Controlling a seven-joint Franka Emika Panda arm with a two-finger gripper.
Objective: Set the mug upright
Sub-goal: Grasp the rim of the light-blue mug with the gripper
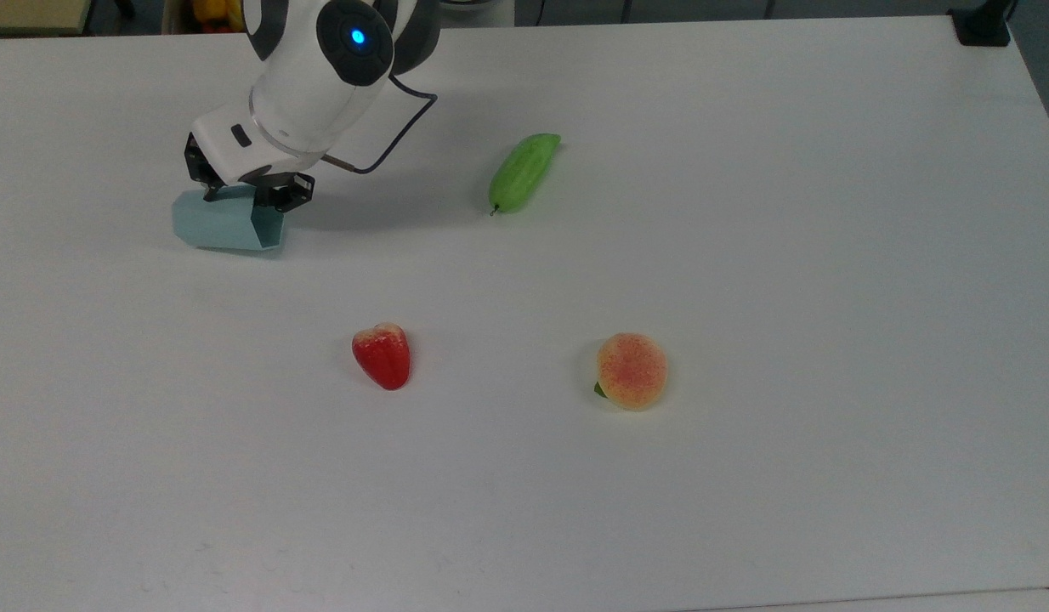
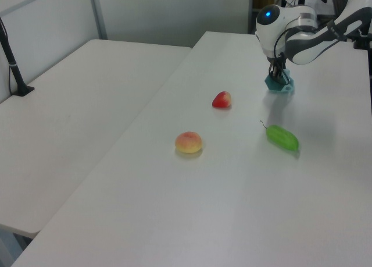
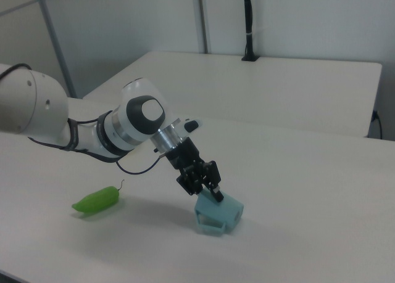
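Lying on its side at the top view's left, the mug (image 1: 223,225) (image 3: 218,215) sits beneath the gripper (image 1: 246,195) (image 3: 208,188); finger state cannot be told.

No legible text, label, brand, number or sign appears on any surface in the three views.
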